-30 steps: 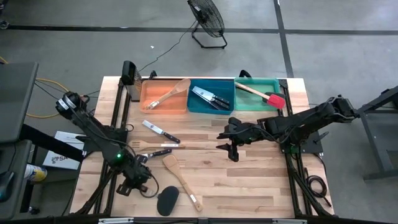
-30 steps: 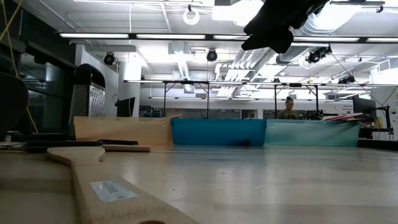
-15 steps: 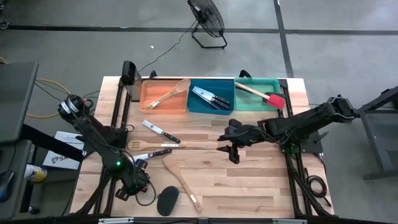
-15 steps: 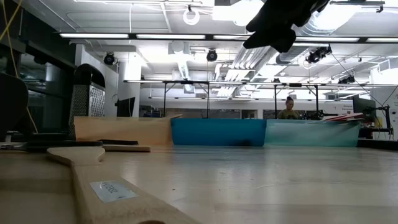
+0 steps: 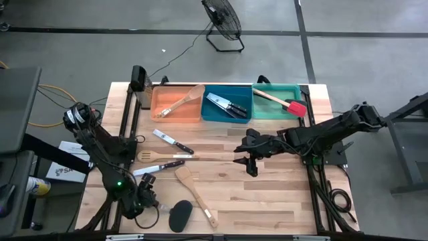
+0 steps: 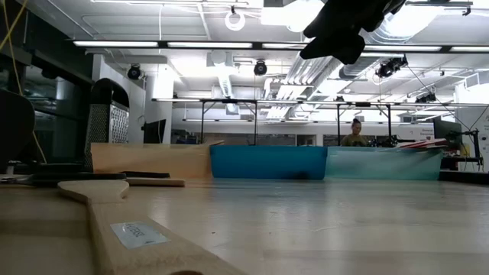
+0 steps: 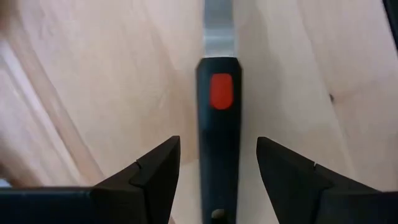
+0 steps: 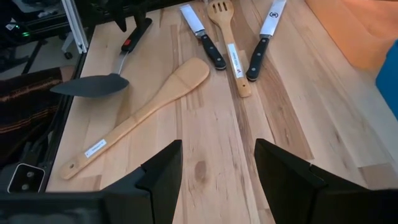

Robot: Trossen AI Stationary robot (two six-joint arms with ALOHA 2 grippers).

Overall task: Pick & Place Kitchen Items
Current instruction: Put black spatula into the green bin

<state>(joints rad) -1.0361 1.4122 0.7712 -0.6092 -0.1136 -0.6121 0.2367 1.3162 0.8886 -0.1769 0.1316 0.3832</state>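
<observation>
Between left gripper [image 7: 217,155] open jaws: black-handled turner with red dot [image 7: 218,130], seemingly ungripped. Right gripper [image 5: 249,157] open, empty. Beyond it, bins hold some utensils; wooden spatula [image 8: 143,112], knives remain.

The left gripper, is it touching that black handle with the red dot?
Apart. The left wrist view shows the left gripper open, its dark fingers straddling the black-handled turner, with bare wood visible either side of the handle.
</observation>
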